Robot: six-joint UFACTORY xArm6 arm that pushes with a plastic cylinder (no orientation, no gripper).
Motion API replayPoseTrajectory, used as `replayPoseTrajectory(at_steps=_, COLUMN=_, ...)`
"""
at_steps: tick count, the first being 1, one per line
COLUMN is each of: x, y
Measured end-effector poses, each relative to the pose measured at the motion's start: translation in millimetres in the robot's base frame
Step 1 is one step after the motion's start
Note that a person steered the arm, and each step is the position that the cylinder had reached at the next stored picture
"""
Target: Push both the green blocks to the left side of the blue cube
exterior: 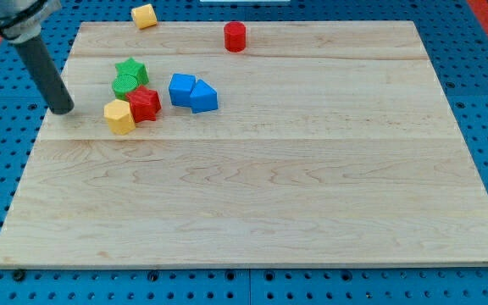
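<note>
My tip (62, 109) rests on the wooden worktop (252, 169), left of the green star (131, 69), green cylinder (124, 85) and blue cube (182, 89); I have no jaws.

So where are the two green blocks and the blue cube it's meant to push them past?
green star block (131, 69), camera view, top face.
green round block (124, 84), camera view, visible top.
blue cube (181, 88), camera view, top face.
</note>
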State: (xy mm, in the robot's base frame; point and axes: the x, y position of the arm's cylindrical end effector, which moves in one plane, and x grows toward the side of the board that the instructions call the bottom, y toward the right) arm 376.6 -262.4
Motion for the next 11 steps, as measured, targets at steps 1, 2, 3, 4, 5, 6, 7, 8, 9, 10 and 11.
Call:
replayPoseTrajectory(at_steps=1, x=-15, y=26)
replayPoseTrajectory(at_steps=2, x=-11, y=95)
replayPoseTrajectory(at_steps=3, x=-11, y=92)
replayPoseTrajectory(at_steps=4, x=-11, y=33)
replayPoseTrajectory(at_steps=5, x=-63, y=23)
replayPoseTrajectory(at_steps=6, x=-69, y=94)
replayPoseTrajectory(at_steps=7, x=-60, y=152)
replayPoseTrajectory(at_steps=8, x=-60, y=190)
replayPoseTrajectory(at_steps=9, x=-46, y=215)
replayPoseTrajectory(at_steps=10, x=-62, y=258)
replayPoseTrajectory(at_steps=11, x=-35, y=292)
